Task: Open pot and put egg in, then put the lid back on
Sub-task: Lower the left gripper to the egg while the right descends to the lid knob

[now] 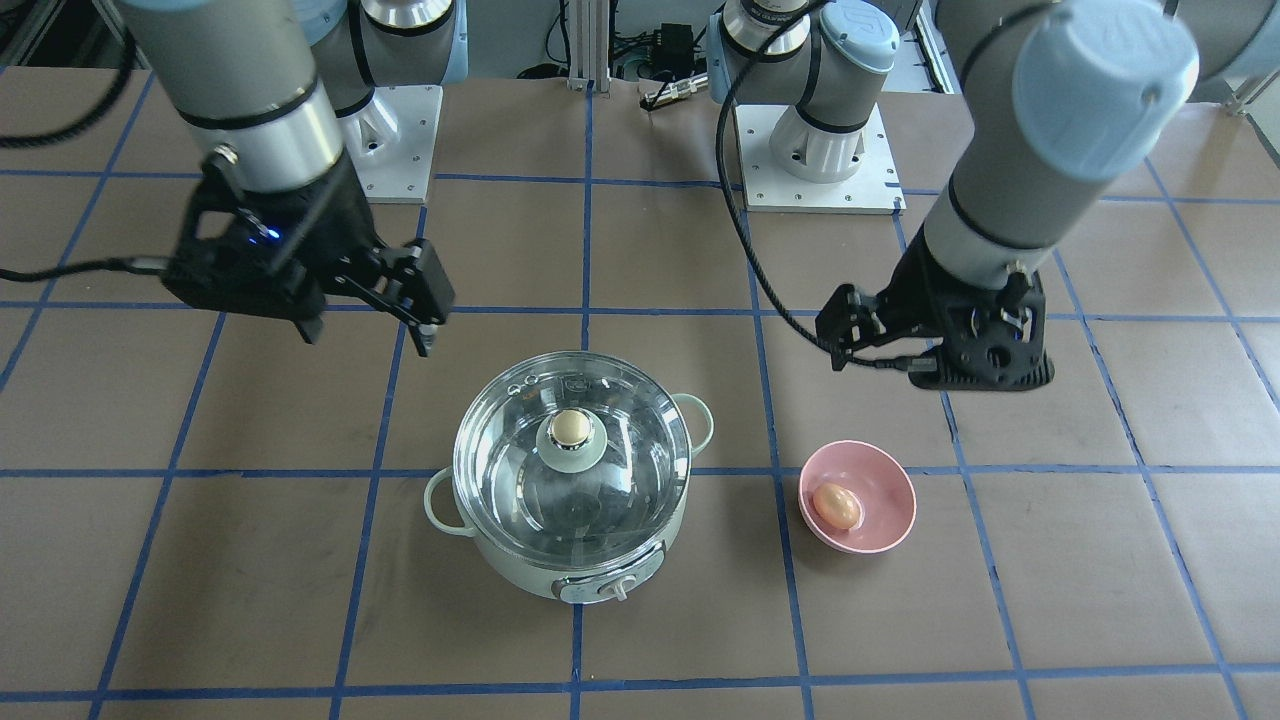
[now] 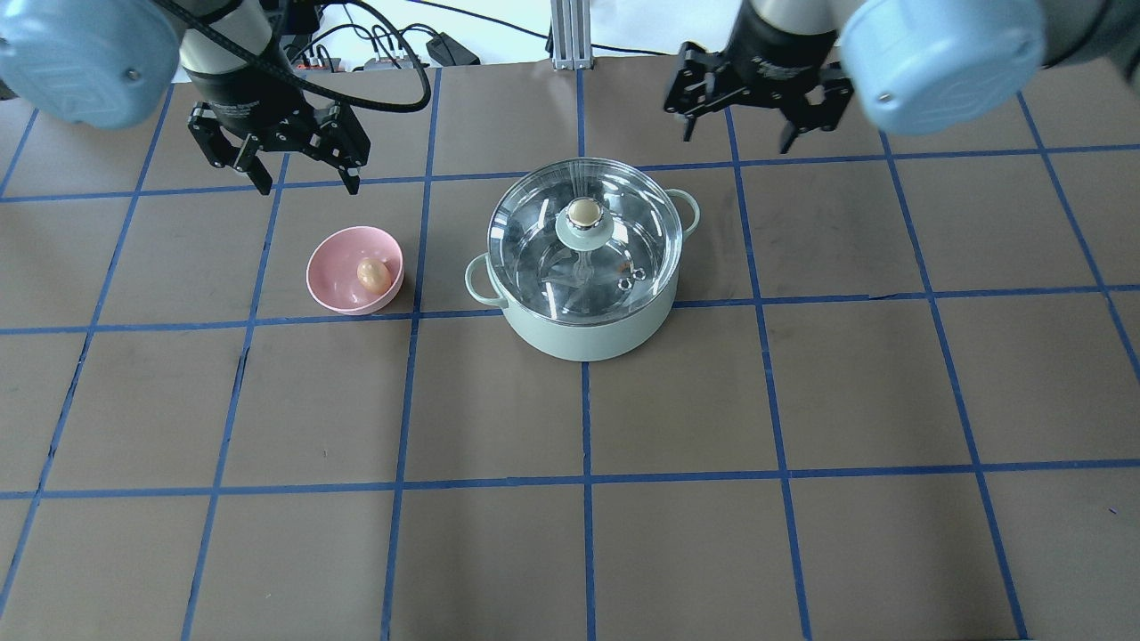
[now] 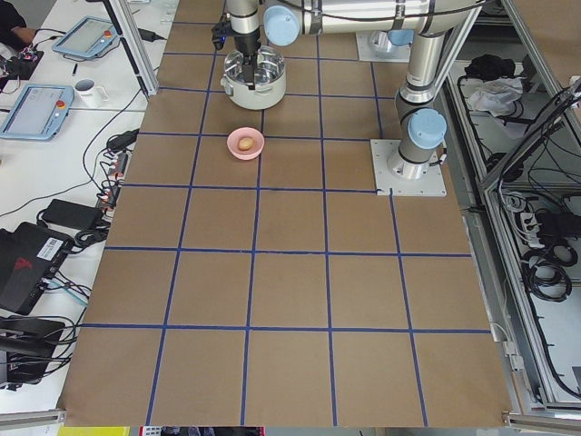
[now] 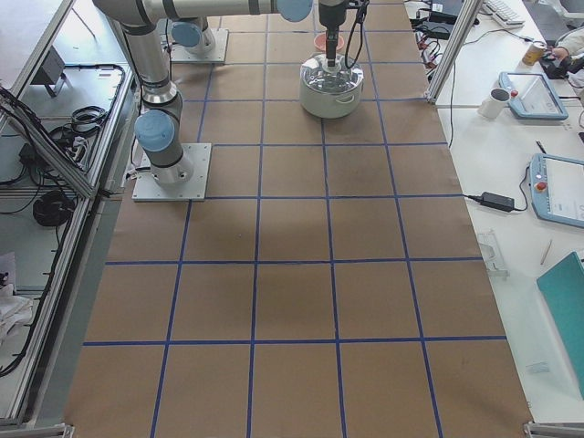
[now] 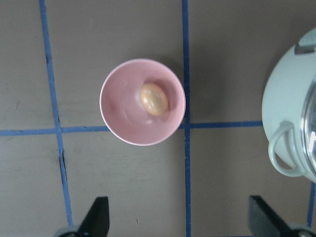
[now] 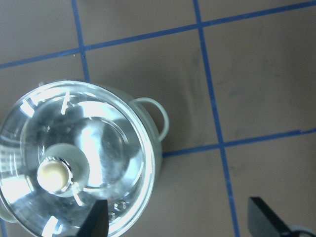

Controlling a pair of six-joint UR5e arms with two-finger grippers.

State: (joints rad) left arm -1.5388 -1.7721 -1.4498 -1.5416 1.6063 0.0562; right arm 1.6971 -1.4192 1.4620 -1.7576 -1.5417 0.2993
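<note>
The mint-green pot stands mid-table with the glass lid closed on it, the beige knob at its centre. The tan egg lies in a pink bowl to the pot's left. My left gripper is open and empty, above and behind the bowl; its wrist view shows the egg in the bowl ahead of the fingers. My right gripper is open and empty, behind the pot and to its right; its wrist view shows the lid and knob.
The brown table has a blue tape grid. Both arm bases stand at the robot's edge. The pot's control knob faces the operators' side. Cables and tablets lie off the table's side.
</note>
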